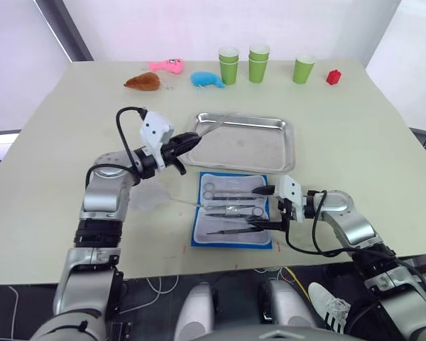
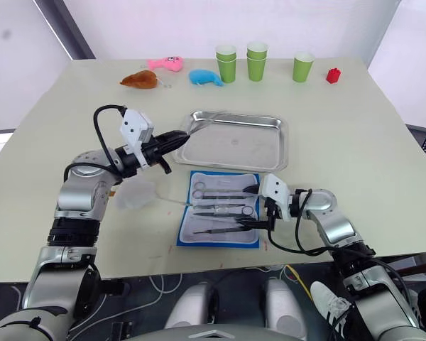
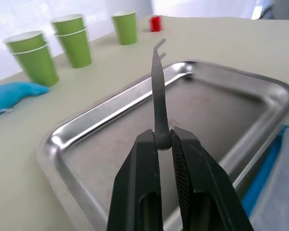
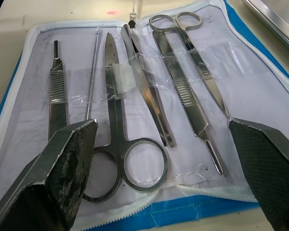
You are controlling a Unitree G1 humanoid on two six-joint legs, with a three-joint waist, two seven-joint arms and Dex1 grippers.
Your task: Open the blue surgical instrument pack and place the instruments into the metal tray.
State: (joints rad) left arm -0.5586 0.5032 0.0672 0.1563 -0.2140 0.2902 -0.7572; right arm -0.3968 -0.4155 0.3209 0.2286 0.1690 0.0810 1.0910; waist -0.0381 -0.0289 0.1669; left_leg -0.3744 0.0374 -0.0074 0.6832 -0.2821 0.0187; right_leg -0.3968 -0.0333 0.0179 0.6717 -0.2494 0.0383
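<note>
The blue surgical instrument pack (image 1: pixel 232 209) lies unzipped and flat on the worktop (image 1: pixel 355 121), its pale lining up, just on the robot's side of the metal tray (image 1: pixel 245 141), whose bottom is bare. Most of the instruments (image 4: pixel 135 91) are in the pack, side by side under clear bands that hold them down, which is likely why each has to be drawn out singly.

The left hand (image 1: pixel 187 144) is clenched on one slim dark tool (image 3: pixel 158 94) by its end, so the tool juts forward over the tray's left side; holding it this way lets the tip cross the rim before it is let go. The right hand (image 1: pixel 266 206) hangs low over the pack's right edge with its fingers spread wide and nothing between them, seemingly lined up for the next pick.

The right wrist view gives the pack's contents clearly: two ring-handled scissors, tweezers, a thin probe and two flat handles. The left wrist view shows the grip on the tool and how it stands above the tray, which the head views leave vague. Green cups (image 1: pixel 258 62), soft toys (image 1: pixel 207 79) and a red block (image 1: pixel 333 77) stand well beyond the tray.
</note>
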